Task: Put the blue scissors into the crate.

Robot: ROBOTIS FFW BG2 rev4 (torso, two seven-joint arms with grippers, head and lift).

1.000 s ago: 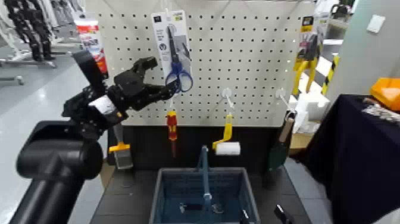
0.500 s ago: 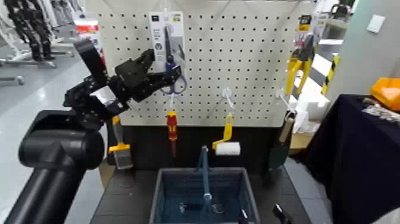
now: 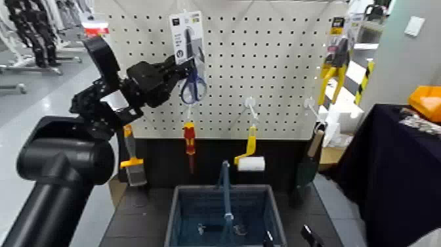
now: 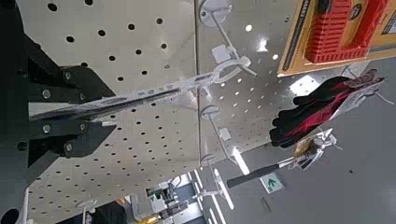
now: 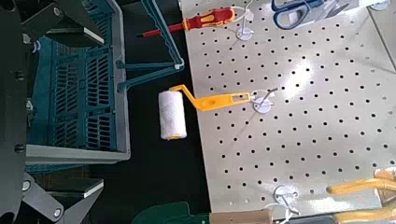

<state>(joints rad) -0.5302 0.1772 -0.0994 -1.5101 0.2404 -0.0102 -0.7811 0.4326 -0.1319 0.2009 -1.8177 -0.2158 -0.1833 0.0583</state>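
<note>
The blue scissors (image 3: 191,77), on a tall white card, hang high on the white pegboard (image 3: 275,66). My left gripper (image 3: 177,67) is shut on the card's lower left part, just above the blue handles. In the left wrist view the scissors card (image 4: 159,91) shows edge-on, pinched between the dark fingers (image 4: 89,140) of my left gripper (image 4: 101,107). The blue-grey crate (image 3: 176,203) stands below the board on the dark table. In the right wrist view my right gripper (image 5: 82,110) is open beside the crate (image 5: 79,89), and the scissors' handles (image 5: 301,7) show far off.
Below the scissors hang a red-and-yellow screwdriver (image 3: 189,140), a yellow-handled paint roller (image 3: 251,159), a brush (image 3: 131,165) and a trowel (image 3: 311,161). Yellow-handled pliers (image 3: 331,72) hang at the board's right. A dark-clothed table (image 3: 387,177) stands to the right.
My left gripper rose to the card's lower part and shut on it. The card now tilts slightly at its hook.
</note>
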